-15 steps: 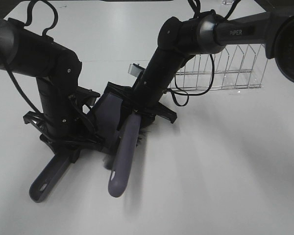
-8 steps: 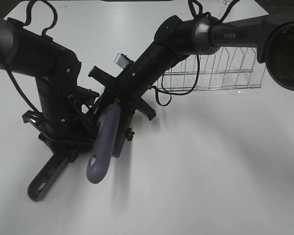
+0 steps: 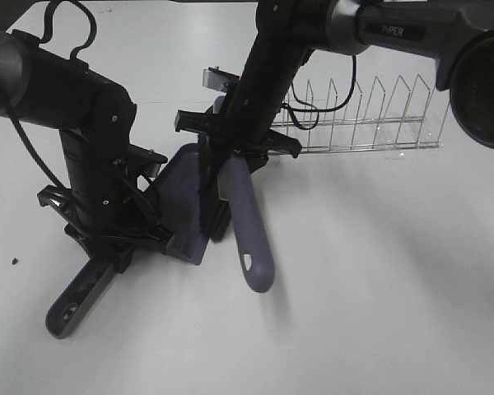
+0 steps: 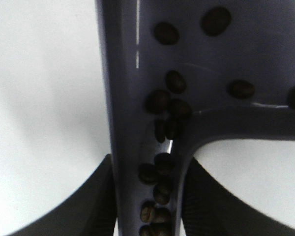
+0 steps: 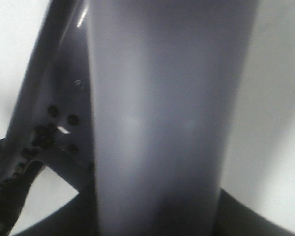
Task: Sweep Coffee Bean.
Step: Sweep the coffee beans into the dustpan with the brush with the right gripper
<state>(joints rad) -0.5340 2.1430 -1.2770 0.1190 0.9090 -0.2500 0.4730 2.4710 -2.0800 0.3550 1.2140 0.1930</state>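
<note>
My left gripper is shut on the handle of a purple-grey dustpan, whose pan is tilted beside the arm. In the left wrist view many coffee beans lie in the dustpan, gathered along its side wall and down towards my gripper. My right gripper is shut on a purple-grey brush, held over the pan's far edge with its handle pointing down and to the right. The bristles are hidden. The right wrist view shows the brush handle and beans in the pan.
A clear wire dish rack stands at the back right, just behind the right arm. One stray dark speck lies on the white table at the far left.
The right arm has swung the brush: its handle went from pointing lower left to lower right, and the gripper moved back towards the rack. The left arm and dustpan stayed put.
</note>
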